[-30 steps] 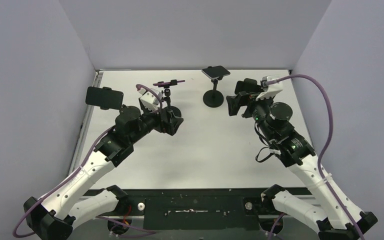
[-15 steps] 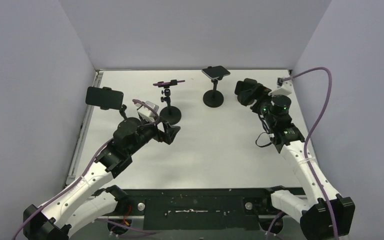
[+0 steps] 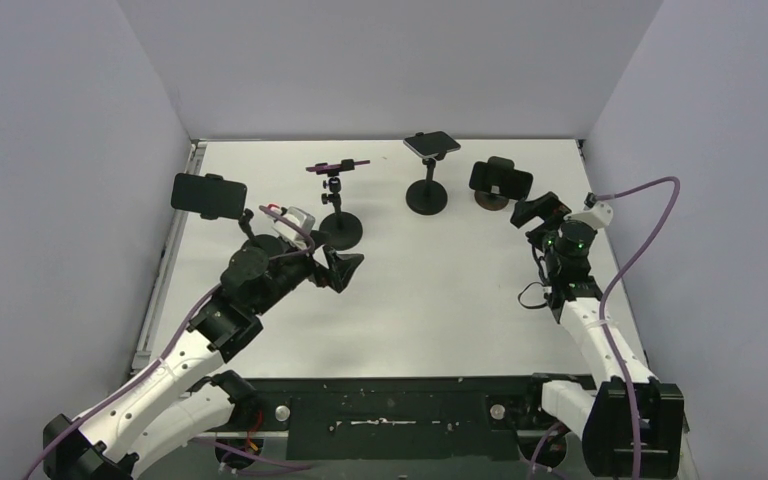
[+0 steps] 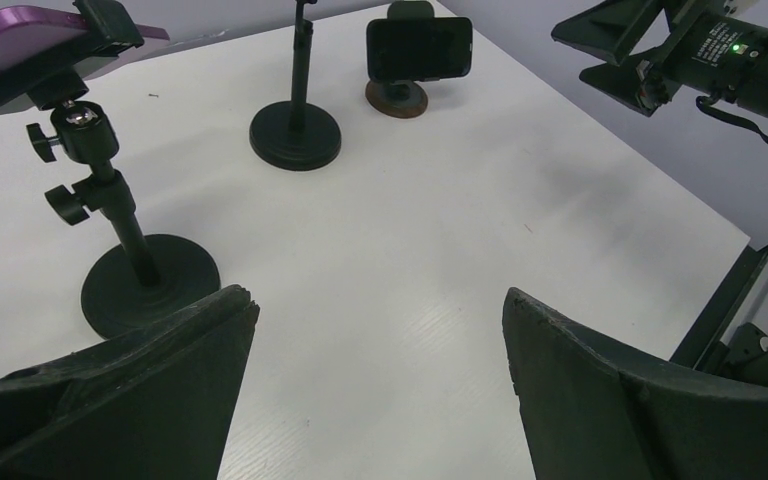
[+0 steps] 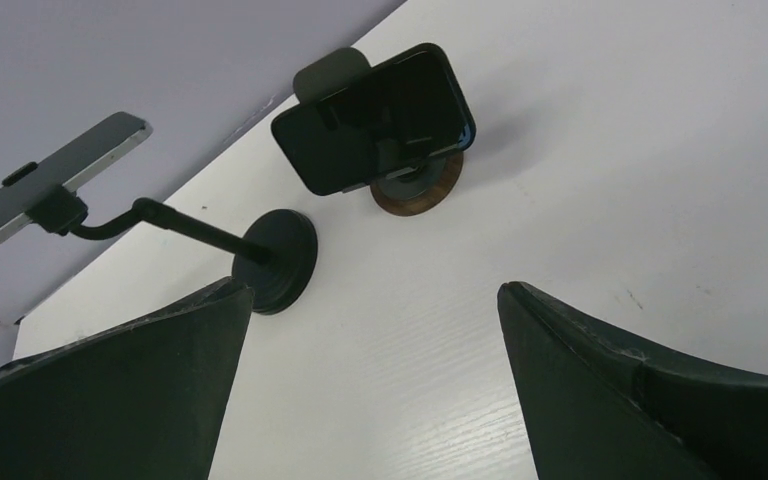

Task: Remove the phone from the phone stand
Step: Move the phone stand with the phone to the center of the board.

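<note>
Several phones sit on stands along the back of the white table. A black phone (image 3: 208, 195) is on the far-left stand. A purple phone (image 3: 338, 165) lies flat on a tall stand (image 3: 341, 228). A silver phone (image 3: 432, 143) tops the middle stand (image 3: 427, 198). A black phone (image 3: 500, 180) rests on a low round wooden base (image 5: 420, 190). My left gripper (image 3: 345, 268) stands open just in front of the purple phone's stand (image 4: 145, 280), holding nothing. My right gripper (image 3: 540, 208) is open and empty, a little to the near right of the black phone (image 5: 380, 115).
Grey walls close in the table on the left, back and right. The right arm (image 4: 720, 60) shows at the upper right of the left wrist view. A black rail runs along the table's near edge (image 3: 390, 410).
The right arm has swung back toward the right wall, uncovering the black phone on its wooden base. The left arm has drawn back a little from the purple phone's stand.
</note>
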Robot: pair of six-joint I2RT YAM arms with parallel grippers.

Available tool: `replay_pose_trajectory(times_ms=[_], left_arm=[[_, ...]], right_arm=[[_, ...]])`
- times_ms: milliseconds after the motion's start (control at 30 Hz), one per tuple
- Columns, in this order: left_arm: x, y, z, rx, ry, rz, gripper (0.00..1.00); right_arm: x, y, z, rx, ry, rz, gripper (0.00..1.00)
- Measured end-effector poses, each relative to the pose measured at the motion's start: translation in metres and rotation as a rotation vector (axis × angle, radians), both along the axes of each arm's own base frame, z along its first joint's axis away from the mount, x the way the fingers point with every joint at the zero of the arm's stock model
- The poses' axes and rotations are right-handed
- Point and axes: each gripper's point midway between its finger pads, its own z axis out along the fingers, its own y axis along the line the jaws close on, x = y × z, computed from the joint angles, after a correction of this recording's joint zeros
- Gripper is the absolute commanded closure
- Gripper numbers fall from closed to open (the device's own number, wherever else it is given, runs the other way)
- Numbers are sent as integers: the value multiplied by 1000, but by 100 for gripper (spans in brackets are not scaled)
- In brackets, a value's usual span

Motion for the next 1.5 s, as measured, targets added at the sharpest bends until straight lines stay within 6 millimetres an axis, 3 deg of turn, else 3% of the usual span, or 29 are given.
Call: replay_pose_trajectory(times_ms=[100, 300, 700, 967, 1133, 1267, 1333, 1500], left_arm=[[0, 1, 1, -1, -3, 8, 8], [-1, 8, 12, -16, -36, 37, 9], [5, 28, 21, -30, -67, 150, 9], [7, 30, 20, -25, -68, 166, 9], [7, 31, 19, -22, -69, 168, 9], [6, 32, 17, -19, -71, 177, 9], [7, 35, 17, -21, -73, 193, 9], [12, 45, 20, -31, -75, 256, 9]], right_arm=[[11, -9, -9, 13, 29, 0, 3], [42, -10, -17, 60, 30, 89, 6], [61, -16, -24, 64, -15, 133, 12], [69, -60, -57, 79, 16, 87, 16], [78, -56, -57, 70, 5, 140, 19], [86, -41, -44, 58, -27, 199, 19], [91, -24, -35, 32, -42, 241, 18], [98, 71, 10, -42, -117, 431, 18]])
